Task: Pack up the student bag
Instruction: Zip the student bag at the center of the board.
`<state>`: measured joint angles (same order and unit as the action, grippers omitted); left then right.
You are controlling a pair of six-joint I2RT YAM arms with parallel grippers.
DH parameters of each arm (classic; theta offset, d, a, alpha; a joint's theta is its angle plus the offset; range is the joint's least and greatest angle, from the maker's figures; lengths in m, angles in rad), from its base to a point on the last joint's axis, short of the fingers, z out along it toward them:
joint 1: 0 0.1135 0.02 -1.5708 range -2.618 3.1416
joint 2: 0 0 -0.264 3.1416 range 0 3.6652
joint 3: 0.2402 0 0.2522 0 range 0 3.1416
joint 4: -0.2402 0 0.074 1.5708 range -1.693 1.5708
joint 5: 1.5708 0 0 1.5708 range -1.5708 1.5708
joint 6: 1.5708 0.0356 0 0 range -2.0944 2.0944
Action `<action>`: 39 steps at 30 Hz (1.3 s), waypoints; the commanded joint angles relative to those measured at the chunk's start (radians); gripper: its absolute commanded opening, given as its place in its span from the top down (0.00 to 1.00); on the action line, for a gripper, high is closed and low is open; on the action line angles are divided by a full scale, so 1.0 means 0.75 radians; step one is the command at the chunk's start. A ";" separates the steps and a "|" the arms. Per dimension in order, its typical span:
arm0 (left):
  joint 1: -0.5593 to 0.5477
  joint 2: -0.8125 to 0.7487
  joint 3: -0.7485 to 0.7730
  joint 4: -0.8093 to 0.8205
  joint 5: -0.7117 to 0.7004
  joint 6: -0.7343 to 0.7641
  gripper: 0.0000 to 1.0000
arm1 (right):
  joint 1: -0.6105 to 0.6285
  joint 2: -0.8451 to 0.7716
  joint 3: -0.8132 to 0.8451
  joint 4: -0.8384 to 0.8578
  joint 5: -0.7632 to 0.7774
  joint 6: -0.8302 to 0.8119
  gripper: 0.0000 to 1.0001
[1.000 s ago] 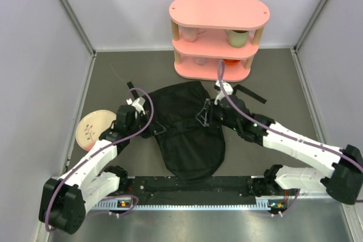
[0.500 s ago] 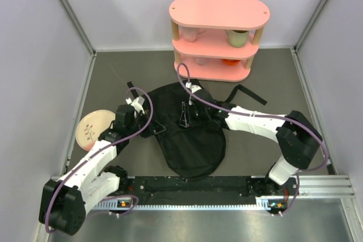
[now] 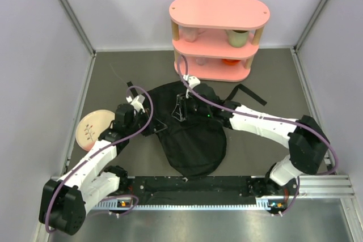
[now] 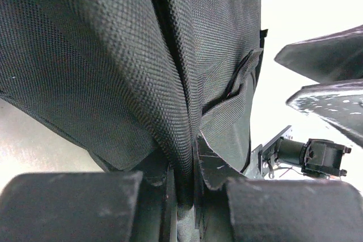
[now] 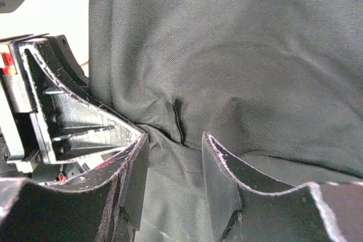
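Judging from how things lie, you are at the very start of packing. The student bag point(image 3: 193, 140), a large floppy black fabric backpack, lies flat in the middle of the counter, with one strap trailing toward the right, and nothing shows inside it. Whether its zip is undone cannot be told from these views. Behind it stands a pink three-tier wooden shelf point(image 3: 218, 12), and its contents are probably what is left to load. Your left hand point(image 4: 184, 179) is clamped on a raised fold of the bag's mesh-like cloth at its left edge. Your right hand point(image 5: 173, 145) hovers over the bag's upper middle with its jaws parted, straddling a small crease without gripping it. So opening the bag looks like the step in hand. A round pink plate with a twig pattern point(image 3: 91, 128) rests just left of the left arm. A beige cup point(image 3: 239, 38) and a pale pink cup point(image 3: 190, 33) sit on the shelf's middle tier. Around all this, plain pale walls point(image 3: 34, 55) close in three sides. The counter point(image 3: 113, 72) is a dark grey matte sheet, with a metal rail at its near edge.
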<state>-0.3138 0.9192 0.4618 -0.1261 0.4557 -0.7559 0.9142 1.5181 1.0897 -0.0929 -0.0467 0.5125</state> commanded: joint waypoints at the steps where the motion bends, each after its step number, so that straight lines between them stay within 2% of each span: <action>1: 0.013 -0.003 0.029 0.268 0.014 -0.007 1.00 | 0.045 0.117 0.116 0.060 0.009 -0.023 0.57; 3: 0.015 0.004 0.027 0.281 0.020 -0.011 1.00 | 0.051 0.152 0.148 0.062 0.011 -0.015 0.57; 5: 0.015 0.008 0.027 0.285 0.031 -0.015 1.00 | 0.065 0.195 0.187 0.028 0.058 -0.025 0.49; 7: 0.015 0.008 0.025 0.287 0.035 -0.017 1.00 | 0.070 0.228 0.232 -0.043 0.113 -0.035 0.49; 8: 0.015 0.006 0.022 0.289 0.037 -0.017 1.00 | 0.072 0.258 0.245 -0.068 0.150 -0.039 0.55; 10: 0.015 0.000 0.022 0.285 0.035 -0.015 1.00 | 0.076 0.256 0.206 -0.052 0.183 -0.049 0.59; 11: 0.013 -0.004 0.022 0.283 0.031 -0.015 1.00 | 0.080 0.256 0.194 -0.034 0.223 -0.051 0.75; 12: 0.017 -0.007 0.020 0.283 0.031 -0.015 1.00 | 0.080 0.262 0.190 -0.040 0.228 -0.053 0.86; 14: 0.017 -0.005 0.020 0.283 0.031 -0.015 1.00 | 0.084 0.269 0.185 -0.050 0.250 -0.055 1.00; 26: 0.020 -0.045 0.010 0.215 0.016 0.014 1.00 | 0.025 0.218 0.128 -0.099 0.569 -0.105 1.00; 39: 0.046 -0.119 -0.033 0.184 0.022 0.026 1.00 | -0.188 0.089 -0.080 -0.064 0.674 -0.107 1.00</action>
<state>-0.3031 0.8764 0.4282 -0.0853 0.4686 -0.7567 0.8520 1.6291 1.0595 -0.1184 0.3092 0.4648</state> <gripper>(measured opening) 0.133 0.002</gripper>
